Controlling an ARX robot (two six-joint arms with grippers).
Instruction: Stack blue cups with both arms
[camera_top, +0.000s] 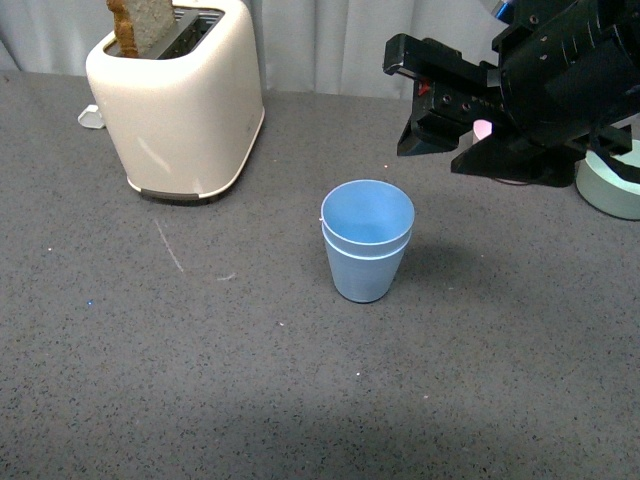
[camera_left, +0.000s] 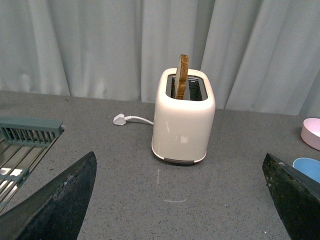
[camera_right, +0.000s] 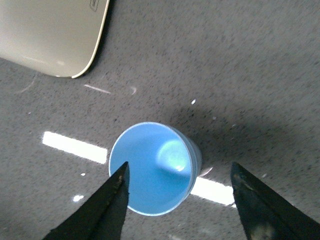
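Observation:
Two light-blue cups (camera_top: 367, 240) stand nested, one inside the other, upright on the grey table in the middle of the front view. My right gripper (camera_top: 432, 110) hovers above and to the right of them, open and empty. From the right wrist view I look down into the stacked blue cups (camera_right: 152, 167), which sit apart from the spread fingertips (camera_right: 117, 197). A sliver of the blue cups (camera_left: 309, 167) shows at the edge of the left wrist view. My left gripper (camera_left: 180, 200) is open over bare table and holds nothing; it is outside the front view.
A cream toaster (camera_top: 180, 100) with a slice of bread in its slot stands at the back left, its plug (camera_left: 120, 119) lying beside it. A pale green bowl (camera_top: 612, 180) and a pink bowl (camera_left: 312, 132) sit at the right. A dish rack (camera_left: 25, 145) lies far left.

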